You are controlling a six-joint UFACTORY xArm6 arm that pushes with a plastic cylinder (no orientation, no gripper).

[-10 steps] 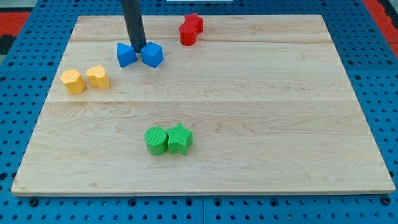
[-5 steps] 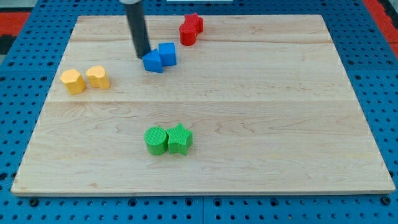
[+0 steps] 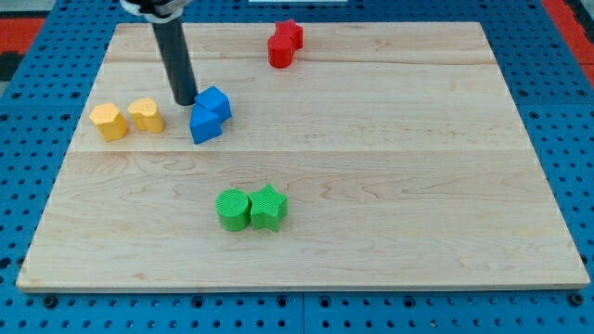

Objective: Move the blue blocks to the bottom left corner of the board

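Note:
Two blue blocks touch each other left of the board's middle: a blue cube-like block (image 3: 215,100) and a blue wedge-like block (image 3: 204,124) just below and left of it. My tip (image 3: 185,101) stands just left of the upper blue block and above the lower one, very close to both. The wooden board (image 3: 390,186) fills most of the view; its bottom left corner (image 3: 37,274) is far below the blue blocks.
Two yellow blocks (image 3: 109,122) (image 3: 146,115) sit side by side left of my tip. A green cylinder (image 3: 232,210) and a green star (image 3: 268,207) touch below the middle. Two red blocks (image 3: 284,44) sit near the top edge.
The blue blocks have moved down and to the left over the last second. My tip has shifted left and down with them.

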